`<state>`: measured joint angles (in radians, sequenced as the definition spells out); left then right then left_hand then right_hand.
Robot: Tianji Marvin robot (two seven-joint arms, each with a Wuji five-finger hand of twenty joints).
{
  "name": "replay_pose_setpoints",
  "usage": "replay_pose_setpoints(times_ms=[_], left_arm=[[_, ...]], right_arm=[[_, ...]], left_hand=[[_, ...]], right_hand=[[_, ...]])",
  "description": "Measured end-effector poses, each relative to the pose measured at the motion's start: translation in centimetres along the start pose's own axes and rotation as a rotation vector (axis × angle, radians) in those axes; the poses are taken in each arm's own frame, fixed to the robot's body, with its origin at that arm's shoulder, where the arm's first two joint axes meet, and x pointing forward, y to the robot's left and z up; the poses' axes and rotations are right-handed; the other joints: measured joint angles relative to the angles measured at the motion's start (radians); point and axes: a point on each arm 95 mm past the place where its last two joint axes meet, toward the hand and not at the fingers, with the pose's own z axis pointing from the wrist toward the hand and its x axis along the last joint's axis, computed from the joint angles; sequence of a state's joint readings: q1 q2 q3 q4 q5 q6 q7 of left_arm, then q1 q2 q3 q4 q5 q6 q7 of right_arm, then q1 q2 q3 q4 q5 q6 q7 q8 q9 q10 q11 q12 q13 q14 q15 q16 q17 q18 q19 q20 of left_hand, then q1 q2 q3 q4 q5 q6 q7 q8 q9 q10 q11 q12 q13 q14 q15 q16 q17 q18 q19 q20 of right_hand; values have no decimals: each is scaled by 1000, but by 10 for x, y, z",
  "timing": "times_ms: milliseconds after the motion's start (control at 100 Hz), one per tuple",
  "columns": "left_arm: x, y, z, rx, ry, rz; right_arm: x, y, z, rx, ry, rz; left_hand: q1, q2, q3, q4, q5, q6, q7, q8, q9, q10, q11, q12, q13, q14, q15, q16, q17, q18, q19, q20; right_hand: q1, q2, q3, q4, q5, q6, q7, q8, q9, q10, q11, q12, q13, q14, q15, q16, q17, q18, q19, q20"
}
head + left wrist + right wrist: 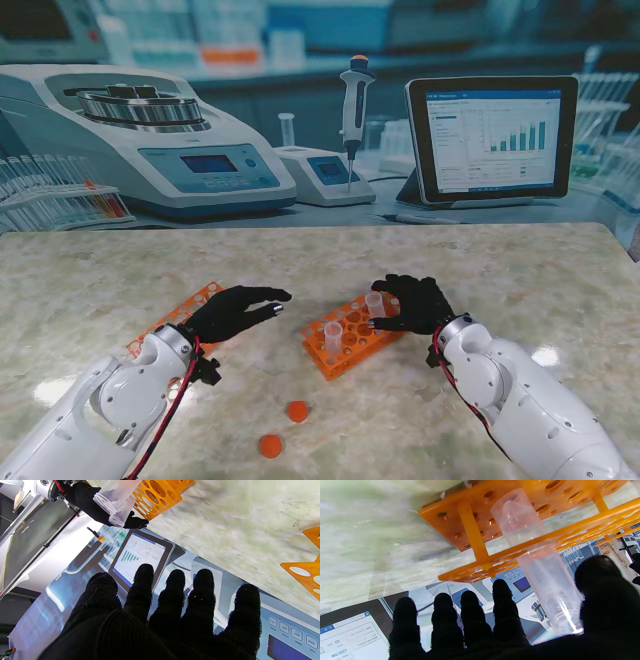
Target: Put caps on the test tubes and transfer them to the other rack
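Desk surface is pale marble, carrying two orange racks. Rack one sits right of centre and holds two clear, uncapped test tubes: a nearer tube at its left end and a farther tube toward its far right corner. Rack two lies flat on the left, largely covered by the left hand.

Right hand is positioned at the farther tube. In the right wrist view the thumb lies just beside that tube near its open rim, with the four fingers spread apart on the other side; whether they actually press on the tube I cannot tell.

Left hand hovers above rack two, palm facing inward, fingers extended and spread, holding nothing; the left wrist view confirms this.

Two orange caps rest loose on the desk nearer to me, between the arms: one cap and a second cap, close together but apart.
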<state>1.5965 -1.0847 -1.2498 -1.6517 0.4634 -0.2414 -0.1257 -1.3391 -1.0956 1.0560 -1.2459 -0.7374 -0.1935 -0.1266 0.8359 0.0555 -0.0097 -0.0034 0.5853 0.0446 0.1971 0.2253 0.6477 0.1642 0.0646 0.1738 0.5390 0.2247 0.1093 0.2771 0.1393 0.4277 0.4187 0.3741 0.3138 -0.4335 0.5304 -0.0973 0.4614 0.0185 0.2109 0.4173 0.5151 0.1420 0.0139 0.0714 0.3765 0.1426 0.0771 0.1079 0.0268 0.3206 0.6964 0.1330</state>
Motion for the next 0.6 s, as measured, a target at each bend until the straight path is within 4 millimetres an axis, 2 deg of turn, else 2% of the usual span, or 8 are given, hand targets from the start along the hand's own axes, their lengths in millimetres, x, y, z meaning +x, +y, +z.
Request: replay_pose_setpoints(times_ms=[170, 300, 380, 420, 480, 530, 580, 600], left_arm=[[0, 0, 1, -4, 1, 0], [0, 0, 1, -7, 1, 0], [0, 1, 1, -9, 1, 1], [0, 1, 1, -10, 1, 0], [0, 1, 1, -12, 1, 0], [0, 1, 1, -13, 1, 0], [0, 1, 1, -13, 1, 0], [0, 1, 1, -13, 1, 0]], right_arm=[[0, -4, 0, 12, -1, 11], [0, -6, 0, 16, -2, 18], [0, -7, -1, 13, -1, 20], [0, -7, -1, 12, -1, 22], [0, -7, -1, 8, -2, 25], [0, -7, -1, 5, -2, 28], [0, -7, -1, 1, -3, 32], [0, -7, -1, 0, -2, 34]], left_hand=[[0, 0, 0, 0, 0, 0, 0, 0, 0, 0, 0, 0, 0, 0, 0, 0, 0, 0, 0, 0], [0, 0, 0, 0, 0, 0, 0, 0, 0, 0, 0, 0, 0, 0, 0, 0, 0, 0, 0, 0], [0, 0, 0, 0, 0, 0, 0, 0, 0, 0, 0, 0, 0, 0, 0, 0, 0, 0, 0, 0], [0, 0, 0, 0, 0, 0, 0, 0, 0, 0, 0, 0, 0, 0, 0, 0, 0, 0, 0, 0], [0, 0, 0, 0, 0, 0, 0, 0, 0, 0, 0, 0, 0, 0, 0, 0, 0, 0, 0, 0], [0, 0, 0, 0, 0, 0, 0, 0, 0, 0, 0, 0, 0, 0, 0, 0, 0, 0, 0, 0], [0, 0, 0, 0, 0, 0, 0, 0, 0, 0, 0, 0, 0, 0, 0, 0, -2, 0, 0, 0], [0, 0, 0, 0, 0, 0, 0, 0, 0, 0, 0, 0, 0, 0, 0, 0, -2, 0, 0, 0]], right_hand=[[54, 2, -39, 0, 0, -73, 60, -1, 9, -11, 0, -6, 0, 0, 0, 0, 0, 0, 0, -1], [134, 45, -102, 0, 43, -143, 107, -15, 17, -14, -15, -17, 1, -2, 0, 0, 0, 0, 0, -1], [166, 79, -141, 0, 42, -155, 128, -22, 18, -21, -15, -19, 1, -5, 0, 0, 0, 0, 0, -1], [208, 99, -211, 0, 42, -162, 142, -37, 22, -22, -15, -20, 1, -8, 0, 0, 0, 0, 0, -1], [247, 100, -248, 0, 53, -172, 155, -50, 29, -28, -15, -20, 1, -9, 0, 0, 0, 0, 0, -1], [296, 146, -350, 3, 52, -181, 173, -62, 37, -34, -15, -21, 1, -11, 0, 0, 0, 0, 0, -1], [319, 153, -386, 5, 64, -186, 175, -72, 47, -36, -15, -24, 2, -13, 0, 0, 0, 0, 0, -1], [346, 159, -436, 5, 70, -189, 187, -90, 53, -37, -16, -26, 2, -14, 0, 0, 0, 0, 0, -1]])
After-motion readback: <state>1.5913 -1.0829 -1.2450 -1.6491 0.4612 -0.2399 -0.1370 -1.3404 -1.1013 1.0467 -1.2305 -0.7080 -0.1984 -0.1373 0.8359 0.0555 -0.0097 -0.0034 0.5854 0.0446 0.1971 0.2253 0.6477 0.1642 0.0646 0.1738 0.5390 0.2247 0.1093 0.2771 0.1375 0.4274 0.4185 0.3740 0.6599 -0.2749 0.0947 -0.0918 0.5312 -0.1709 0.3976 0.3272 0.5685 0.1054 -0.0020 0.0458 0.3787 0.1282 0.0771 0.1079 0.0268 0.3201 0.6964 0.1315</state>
